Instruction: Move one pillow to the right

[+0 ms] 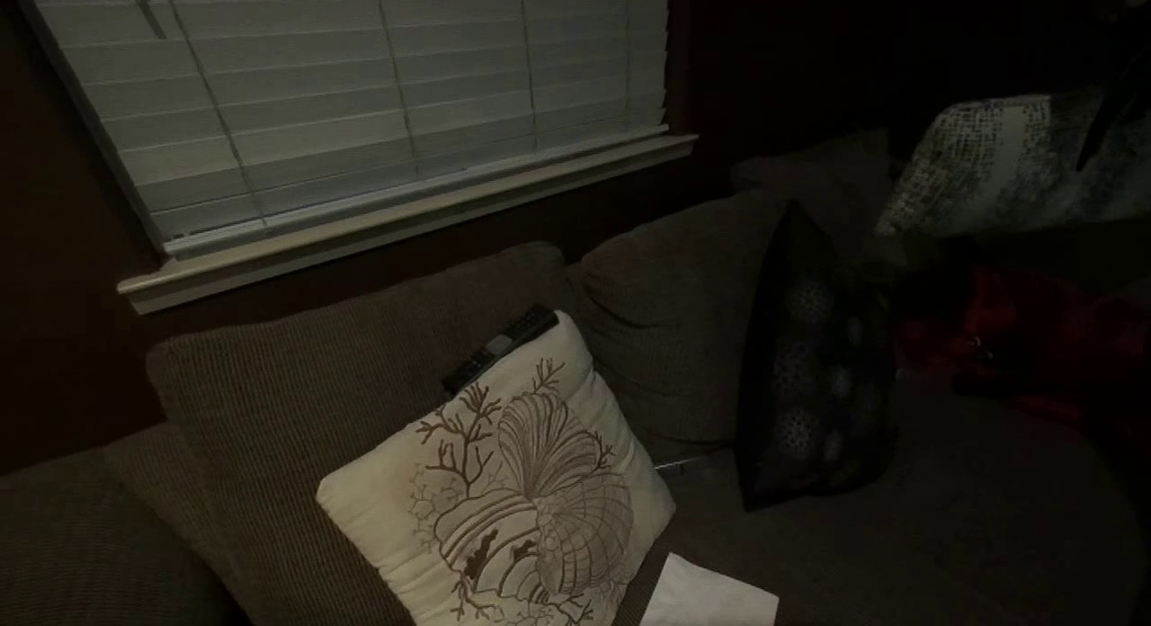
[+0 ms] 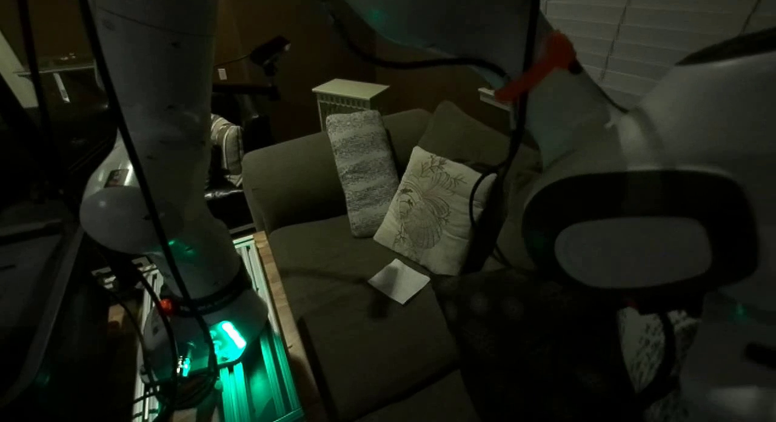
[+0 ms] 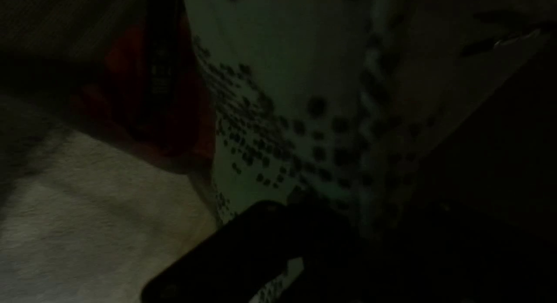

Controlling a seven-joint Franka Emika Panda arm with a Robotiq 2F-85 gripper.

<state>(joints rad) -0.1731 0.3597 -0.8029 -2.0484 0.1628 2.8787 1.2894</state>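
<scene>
Since light's v. low, I'd go by the wrist view: the end effector (image 3: 299, 209), bottom centre, looks narrow, prob. pinching a fold of the speckled pillow (image 3: 283, 85), which runs up mid-frame. In an exterior view that pillow (image 1: 998, 167) is upper right of the frame, slanted, w/ a red bundle (image 1: 1034, 316) below it & the dark pillow (image 1: 818, 365) to its lower left. The step in hand is prob. the carry, so: go slow & steady, b/c a one-spot pinch on soft fabric may let it swing or slip; keep its free end off the dark pillow; lower till the sofa-seat worktop (image 1: 971, 491) takes the weight, then release & back straight off. Re containers: none certain. Red bundle might be a bag, too dark to tell; white boxy stand (image 2: 350, 90), upper middle in an exterior view, might hold sth, can't see inside.
</scene>
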